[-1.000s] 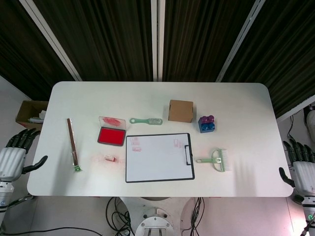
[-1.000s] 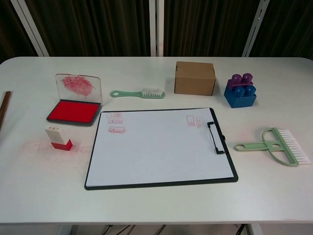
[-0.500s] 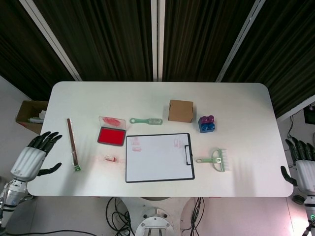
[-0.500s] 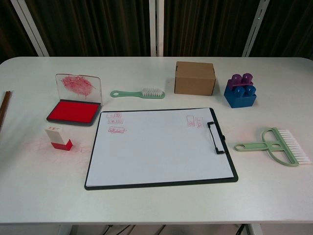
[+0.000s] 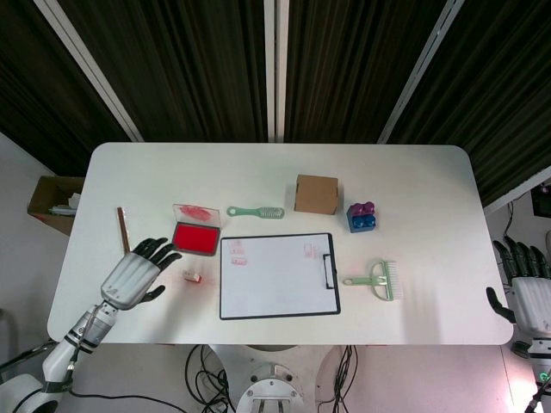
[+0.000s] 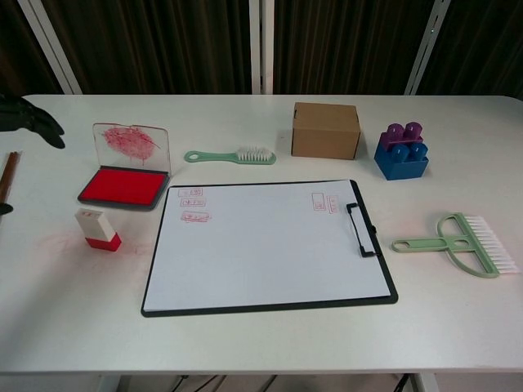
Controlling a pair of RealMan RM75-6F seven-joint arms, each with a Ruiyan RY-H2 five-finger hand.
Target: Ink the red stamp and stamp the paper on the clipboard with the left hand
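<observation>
We find red imprints on the paper of the clipboard, too small to read. The red stamp stands near the table's left edge, between ink pad and front edge. Our left hand, empty with fingers apart, hovers beside it; the right hand, cut off at the frame, looks spread beyond the right edge.

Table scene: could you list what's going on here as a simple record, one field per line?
Stamp: upright on the table, left of the clipboard, untouched
Ink pad: lid open, red ink showing
Clipboard: paper carries a few red marks
Left robot hand: fingers spread, empty, over the table left of the stamp
Right robot hand: empty, off the table's right edge
Task stage: stamp not yet picked up
</observation>
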